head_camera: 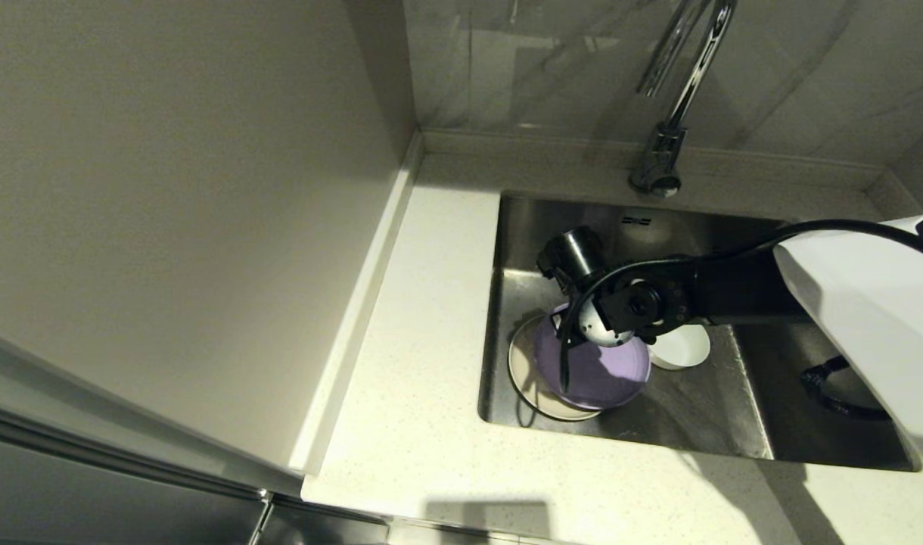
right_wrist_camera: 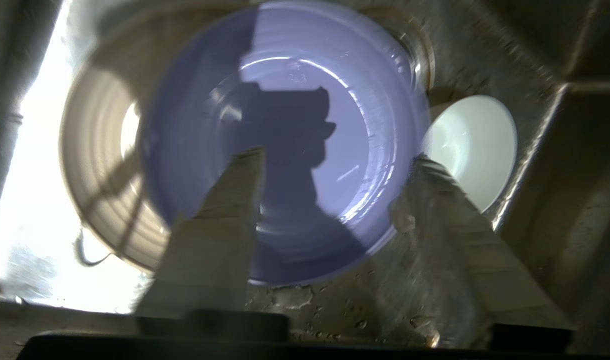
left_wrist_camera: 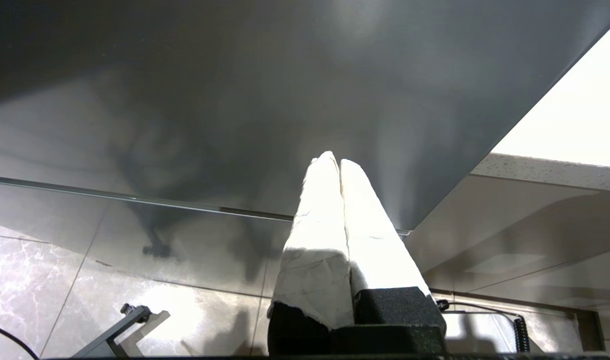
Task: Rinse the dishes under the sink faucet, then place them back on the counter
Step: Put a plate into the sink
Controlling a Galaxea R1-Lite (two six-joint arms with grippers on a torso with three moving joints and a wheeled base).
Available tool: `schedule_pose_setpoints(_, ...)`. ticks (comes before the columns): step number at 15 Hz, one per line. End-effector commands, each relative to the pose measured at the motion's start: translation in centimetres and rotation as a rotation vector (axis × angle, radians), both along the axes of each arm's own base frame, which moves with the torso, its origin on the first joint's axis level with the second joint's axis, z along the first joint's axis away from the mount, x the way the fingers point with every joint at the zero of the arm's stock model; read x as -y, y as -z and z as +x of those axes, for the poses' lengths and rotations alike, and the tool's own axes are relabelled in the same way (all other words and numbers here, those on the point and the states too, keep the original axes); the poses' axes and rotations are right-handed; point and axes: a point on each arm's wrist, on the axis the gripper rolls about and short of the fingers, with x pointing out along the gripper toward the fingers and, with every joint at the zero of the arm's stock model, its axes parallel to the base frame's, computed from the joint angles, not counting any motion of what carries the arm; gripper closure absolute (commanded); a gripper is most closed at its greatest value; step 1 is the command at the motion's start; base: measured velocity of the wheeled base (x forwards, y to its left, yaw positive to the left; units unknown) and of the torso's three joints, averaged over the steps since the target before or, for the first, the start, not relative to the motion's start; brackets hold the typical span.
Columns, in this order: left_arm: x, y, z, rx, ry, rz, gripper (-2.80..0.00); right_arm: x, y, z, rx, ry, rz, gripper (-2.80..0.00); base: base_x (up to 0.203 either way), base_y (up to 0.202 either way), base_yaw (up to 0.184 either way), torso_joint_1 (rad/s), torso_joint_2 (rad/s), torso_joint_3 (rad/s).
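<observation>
Right gripper (right_wrist_camera: 335,185): fingers spread well apart and holding nothing; it hangs inside the sink over the pale lavender round plate (right_wrist_camera: 285,140), one finger in front of the plate's middle, the other in front of its rim on the bowl's side. Whether either tip touches the plate cannot be told.
Pale lavender round plate: lies in the deep square stainless steel sink (head_camera: 703,424), resting on top of the cream-beige round plate (head_camera: 523,371) and covering most of it.
Cream-beige round plate: flat on the sink floor by the wall nearest the open counter; only a crescent shows.
Small white round bowl (head_camera: 681,347): upright on the sink floor, just beside the lavender plate on the far side from the beige one.
Faucet: tall shiny chrome gooseneck tap (head_camera: 669,113) stands on the back ledge behind the sink.
Counter: white finely speckled stone worktop (head_camera: 408,393) carries none of the dishes.
Left gripper (left_wrist_camera: 339,165): parked away from the sink, white-wrapped fingers pressed together, holding nothing.
Head view only: the black right arm reaching down into the sink and hiding its own fingers; the faucet.
Right wrist view only: the spread fingers, water droplets on the sink floor, the gripper's shadow across the lavender plate.
Left wrist view only: a dark glossy panel and marbled floor tiles.
</observation>
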Motion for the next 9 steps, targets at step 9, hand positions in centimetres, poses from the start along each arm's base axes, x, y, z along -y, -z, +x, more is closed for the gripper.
schedule_pose_setpoints(9, 0.0, 0.0, 0.0, 0.002, 0.000, -0.001, 0.00, 12.2, -14.7, -11.5, 0.122, 0.125, 0.108, -2.80, 0.000, 0.000, 0.000, 0.000, 0.00, 0.000)
